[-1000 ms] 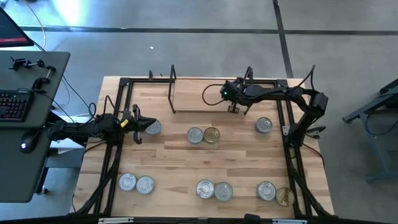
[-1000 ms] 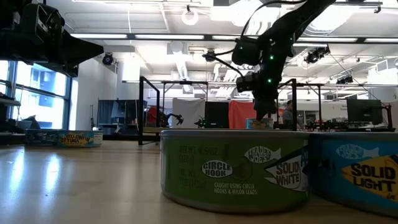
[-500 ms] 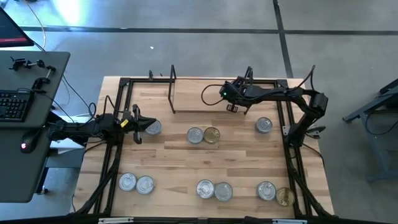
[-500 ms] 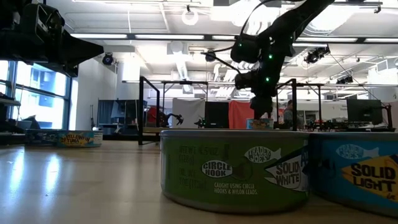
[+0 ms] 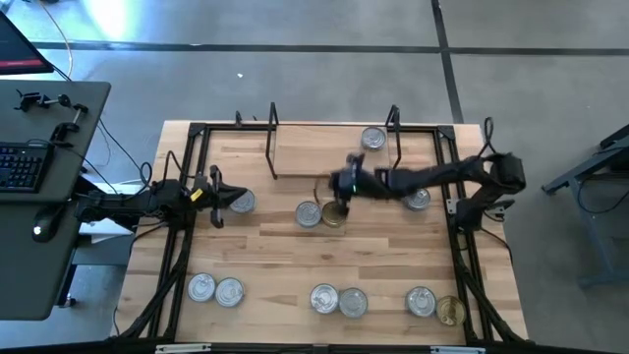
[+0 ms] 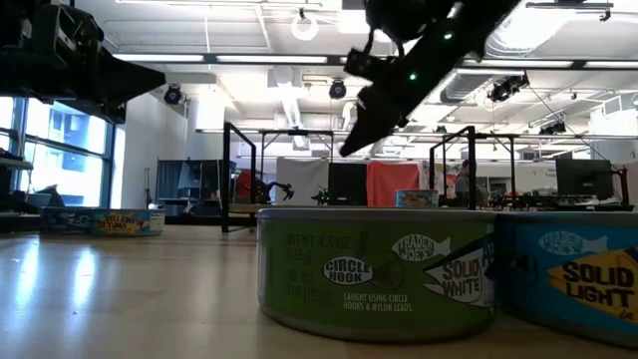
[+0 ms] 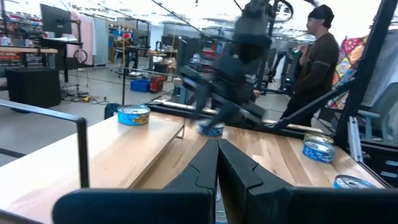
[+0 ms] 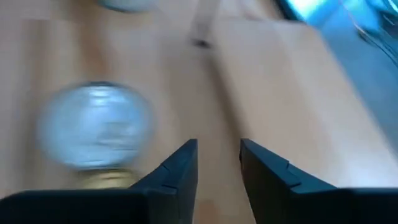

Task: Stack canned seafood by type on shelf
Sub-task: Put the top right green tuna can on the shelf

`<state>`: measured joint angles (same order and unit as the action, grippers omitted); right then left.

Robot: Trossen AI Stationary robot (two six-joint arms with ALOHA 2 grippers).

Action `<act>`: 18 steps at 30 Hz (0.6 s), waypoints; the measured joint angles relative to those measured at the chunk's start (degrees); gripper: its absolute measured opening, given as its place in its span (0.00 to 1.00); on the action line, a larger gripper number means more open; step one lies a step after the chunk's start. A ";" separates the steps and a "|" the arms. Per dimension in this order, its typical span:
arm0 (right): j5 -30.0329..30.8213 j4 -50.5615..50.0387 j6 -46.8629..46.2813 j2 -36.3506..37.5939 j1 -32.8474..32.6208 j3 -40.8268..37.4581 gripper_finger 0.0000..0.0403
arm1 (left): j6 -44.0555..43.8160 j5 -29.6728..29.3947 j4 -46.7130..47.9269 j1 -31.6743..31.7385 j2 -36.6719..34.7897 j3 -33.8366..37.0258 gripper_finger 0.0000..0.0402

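Just beside the silver tin (image 5: 309,213) and gold tin (image 5: 334,215) — right gripper (image 5: 341,197), slightly parted, empty.

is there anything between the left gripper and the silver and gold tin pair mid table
One silver-lidded tin sits just beyond the left gripper; from there to the silver tin and gold tin the tabletop is bare, as the high view shows.

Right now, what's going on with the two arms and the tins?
Right gripper open, empty, above the middle tin pair. Left gripper shut, parked beside a tin. One tin on the shelf. Nothing blocking.
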<state>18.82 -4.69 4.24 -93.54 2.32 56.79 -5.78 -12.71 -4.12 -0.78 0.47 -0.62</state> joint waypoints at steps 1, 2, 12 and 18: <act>-0.20 2.05 -0.16 0.00 -1.80 -1.06 0.26 | 0.00 0.48 0.00 0.00 0.01 0.00 0.00; -0.36 4.02 -0.63 0.00 -3.78 -2.13 0.25 | 0.01 0.91 0.00 0.00 0.00 0.00 0.00; 3.13 9.75 -7.02 0.58 -19.89 -6.31 0.18 | 4.46 0.99 -5.39 -3.18 5.68 -0.02 0.00; 14.21 -1.62 -13.54 7.13 -27.42 -6.31 0.14 | 4.43 -3.03 -13.10 -5.61 16.87 -0.04 0.00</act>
<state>33.03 -6.32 -9.30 -86.41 -25.10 50.48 -1.35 -15.74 -17.22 -6.39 17.34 -0.67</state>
